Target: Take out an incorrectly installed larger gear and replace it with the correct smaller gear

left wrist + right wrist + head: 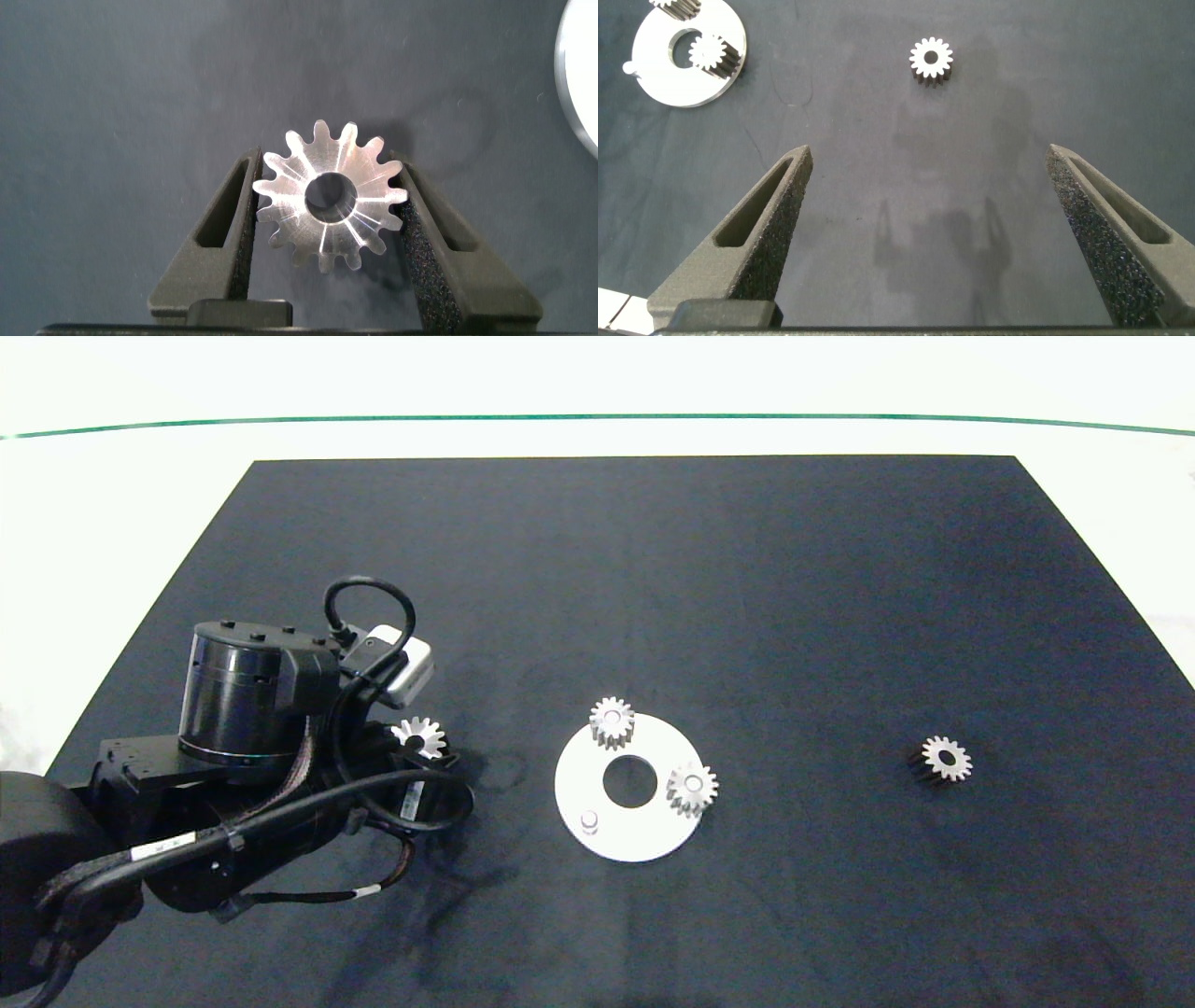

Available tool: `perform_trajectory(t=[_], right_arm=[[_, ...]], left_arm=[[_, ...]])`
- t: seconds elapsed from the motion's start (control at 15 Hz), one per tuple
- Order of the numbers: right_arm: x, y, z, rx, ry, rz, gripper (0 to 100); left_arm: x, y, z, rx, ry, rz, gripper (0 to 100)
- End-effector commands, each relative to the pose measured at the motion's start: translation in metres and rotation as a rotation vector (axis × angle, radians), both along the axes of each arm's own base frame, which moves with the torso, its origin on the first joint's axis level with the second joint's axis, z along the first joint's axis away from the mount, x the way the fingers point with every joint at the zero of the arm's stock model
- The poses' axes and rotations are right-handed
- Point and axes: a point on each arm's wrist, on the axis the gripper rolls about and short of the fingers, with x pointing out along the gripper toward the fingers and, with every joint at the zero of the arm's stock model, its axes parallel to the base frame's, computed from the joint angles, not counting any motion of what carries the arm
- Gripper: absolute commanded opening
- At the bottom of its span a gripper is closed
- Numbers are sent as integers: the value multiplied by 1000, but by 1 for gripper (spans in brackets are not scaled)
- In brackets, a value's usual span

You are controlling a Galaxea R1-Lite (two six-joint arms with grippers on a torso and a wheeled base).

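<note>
Left gripper (327, 219): the two padded fingers (245, 245) are closed on the larger gear (329, 207), one pad against the teeth on each side, bore facing the wrist camera. In the head view that gear (419, 736) sits at the tip of the left arm, over the dark mat (653, 569) and well to the left of the white disc (627, 835). Whether it is touching the mat or just above it I cannot tell.

Disc: two small gears seated, one at the far edge (611, 721) and one on the right side (692, 788). One bare peg (589, 819) stands empty at the near left.

Smaller gear (945, 759) lies alone on the mat, well right of the disc. Right gripper (929, 233) is spread wide with nothing between its fingers, hanging above the mat with that gear (930, 60) ahead of it.

Judgement: removal looks done; the step in hand is setting the larger gear aside. To do it well, lower until the gear is flat on the mat, release clear of the disc, and lift straight up so the pads do not drag the teeth. The right gripper will want to grasp the smaller gear squarely across its teeth and keep the bore level for the peg.
</note>
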Motion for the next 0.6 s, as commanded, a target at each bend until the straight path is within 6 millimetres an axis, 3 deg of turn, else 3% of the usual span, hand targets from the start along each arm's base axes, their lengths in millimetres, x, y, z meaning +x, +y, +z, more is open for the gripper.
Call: perform_trajectory(t=[0.07,0.6], right_arm=[[0,0,0,0,2,-3,100],[0,0,-1,0,4,-4,100]], left_arm=[[2,6,-8,-2,31,1,10],[8,19,-18,-2,75,21,10]])
